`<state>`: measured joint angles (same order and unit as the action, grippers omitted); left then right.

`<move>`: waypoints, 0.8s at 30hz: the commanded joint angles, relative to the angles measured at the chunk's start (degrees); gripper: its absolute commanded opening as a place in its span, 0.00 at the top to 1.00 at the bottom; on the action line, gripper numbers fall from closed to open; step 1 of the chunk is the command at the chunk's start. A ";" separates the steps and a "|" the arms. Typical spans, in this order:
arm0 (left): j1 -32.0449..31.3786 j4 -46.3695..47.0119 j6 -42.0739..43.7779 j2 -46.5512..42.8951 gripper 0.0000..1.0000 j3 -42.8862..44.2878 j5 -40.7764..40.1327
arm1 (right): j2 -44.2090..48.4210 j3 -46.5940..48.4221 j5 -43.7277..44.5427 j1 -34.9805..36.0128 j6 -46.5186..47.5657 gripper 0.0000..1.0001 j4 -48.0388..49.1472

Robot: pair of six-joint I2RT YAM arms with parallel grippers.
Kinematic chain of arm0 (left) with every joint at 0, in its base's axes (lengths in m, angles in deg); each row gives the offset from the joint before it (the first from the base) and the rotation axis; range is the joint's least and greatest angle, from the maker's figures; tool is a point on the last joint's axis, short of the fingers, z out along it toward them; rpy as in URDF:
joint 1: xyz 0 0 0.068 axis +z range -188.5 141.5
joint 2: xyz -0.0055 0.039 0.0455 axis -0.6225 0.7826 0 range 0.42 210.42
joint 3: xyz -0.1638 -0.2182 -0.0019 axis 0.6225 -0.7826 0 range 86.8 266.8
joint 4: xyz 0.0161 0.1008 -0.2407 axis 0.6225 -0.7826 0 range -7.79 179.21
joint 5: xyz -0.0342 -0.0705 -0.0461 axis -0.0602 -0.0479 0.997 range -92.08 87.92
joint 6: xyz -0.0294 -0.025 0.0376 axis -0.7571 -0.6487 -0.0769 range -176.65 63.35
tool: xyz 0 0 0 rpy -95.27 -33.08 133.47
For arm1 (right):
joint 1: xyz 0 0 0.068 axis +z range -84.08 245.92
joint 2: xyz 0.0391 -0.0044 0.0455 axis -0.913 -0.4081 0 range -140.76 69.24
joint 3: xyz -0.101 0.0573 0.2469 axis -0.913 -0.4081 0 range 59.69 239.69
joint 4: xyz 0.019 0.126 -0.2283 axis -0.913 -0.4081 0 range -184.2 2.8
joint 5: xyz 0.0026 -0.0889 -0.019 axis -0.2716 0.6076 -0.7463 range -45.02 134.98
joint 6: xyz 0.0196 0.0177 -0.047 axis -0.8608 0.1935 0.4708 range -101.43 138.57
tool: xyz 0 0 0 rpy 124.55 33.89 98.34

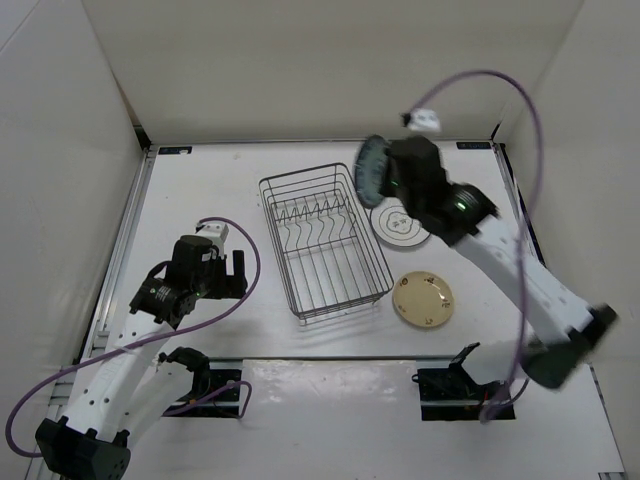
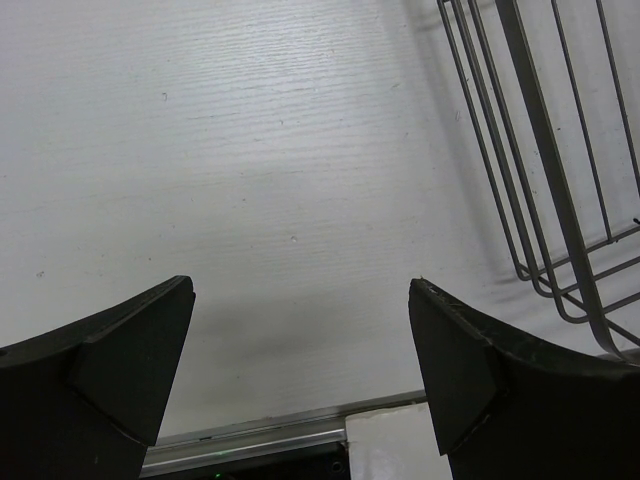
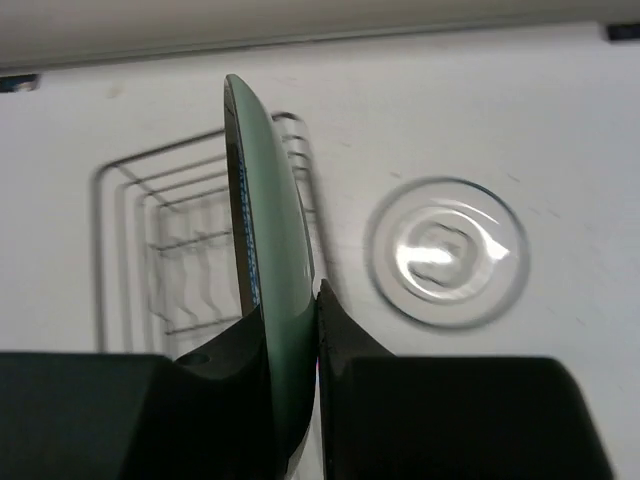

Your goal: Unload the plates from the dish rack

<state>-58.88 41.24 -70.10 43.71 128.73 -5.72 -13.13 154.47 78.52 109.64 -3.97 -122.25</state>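
The white desk (image 1: 200,190) carries three things. The dish rack (image 1: 318,222) stands about mid-desk, its long sides running near to far and slightly skewed. Just right of its far half a white plate (image 1: 396,233) with a thin dark ring lies flat. Nearer, right of the rack's near corner, a cream plate (image 1: 422,299) lies flat, apart from both the rack and the white plate.

The right arm (image 1: 520,270) stretches toward one o'clock, right gripper (image 3: 290,305) pinching a plate (image 3: 270,220); left gripper (image 2: 300,290) gapes wide at eight o'clock.
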 commanded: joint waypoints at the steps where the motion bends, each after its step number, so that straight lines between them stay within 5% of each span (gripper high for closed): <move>1: -0.10 0.59 -1.48 -0.84 0.01 -0.18 0.29 | 15.36 -17.13 2.50 -5.30 -6.62 1.00 -0.73; 5: -0.10 2.52 -2.45 -0.57 0.01 -0.53 5.28 | 32.07 -39.00 2.32 -9.53 -11.90 1.00 -4.13; 14: -0.10 3.58 -1.58 0.66 0.01 -0.98 8.30 | 60.45 -62.69 2.05 -14.72 -23.33 1.00 -2.84; 24: -0.27 2.97 -1.22 1.54 0.01 -0.98 7.60 | 61.62 -77.20 -6.46 -17.88 -31.77 1.00 3.75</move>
<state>-58.88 44.08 -71.72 45.15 127.75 1.58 46.92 78.95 74.28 92.75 -31.40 -123.60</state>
